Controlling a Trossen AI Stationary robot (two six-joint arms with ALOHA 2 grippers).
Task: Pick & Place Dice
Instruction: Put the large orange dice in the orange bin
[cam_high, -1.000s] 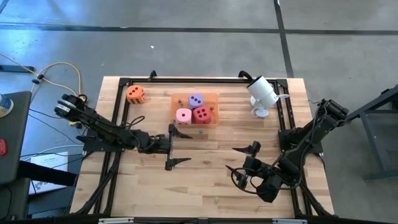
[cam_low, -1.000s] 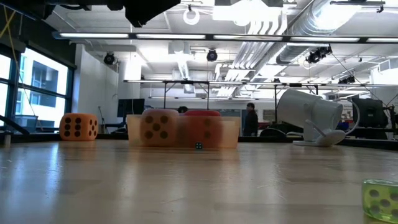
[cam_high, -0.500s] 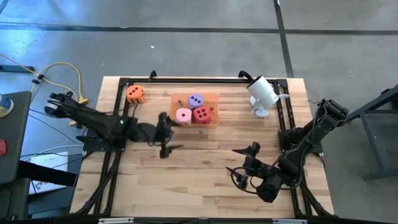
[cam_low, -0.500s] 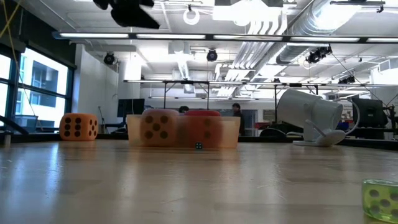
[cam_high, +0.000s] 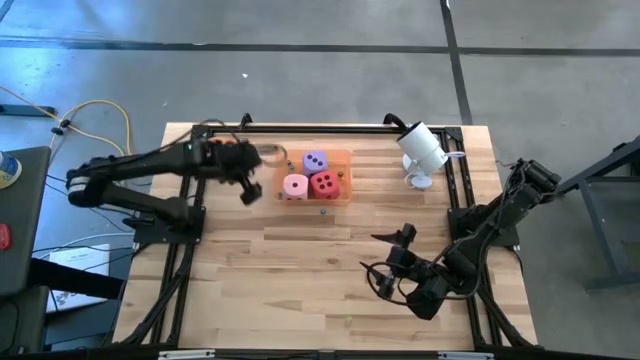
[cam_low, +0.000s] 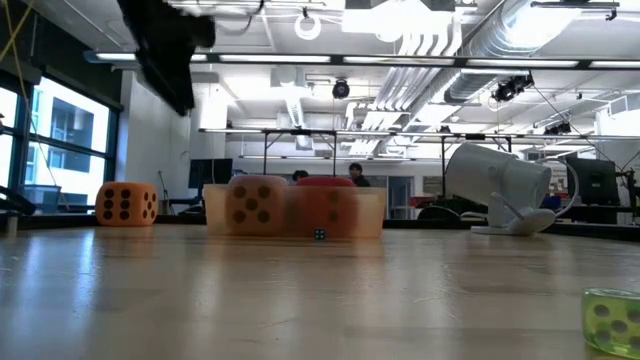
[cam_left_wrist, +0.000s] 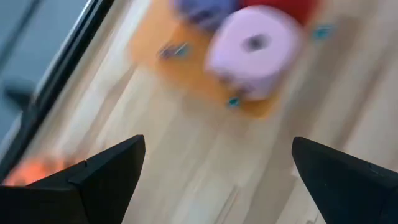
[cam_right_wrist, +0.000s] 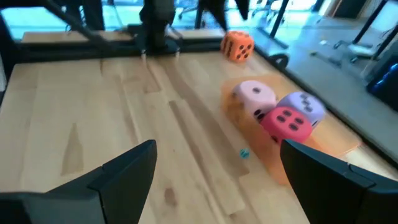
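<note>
Dice, foam cubes with dark pips: orange (cam_high: 217, 151), pink (cam_high: 295, 186), red (cam_high: 323, 184), purple (cam_high: 315, 161); both end effectors (cam_high: 250, 175) (cam_high: 390, 252) spread, empty.

Three dice (cam_high: 310, 176) sit in the tray (cam_high: 343, 155); a fourth (cam_low: 126, 203) lies left.

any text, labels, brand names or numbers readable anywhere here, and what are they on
No words, labels, brands or written numbers can be read in any view.
The only markings are dark pips on the dice:
orange die: six pips on the facing side in the low view.
pink die: one pip on top.
red die: four pips on top.
purple die: three pips on top.
white camera: no marking legible.
</note>
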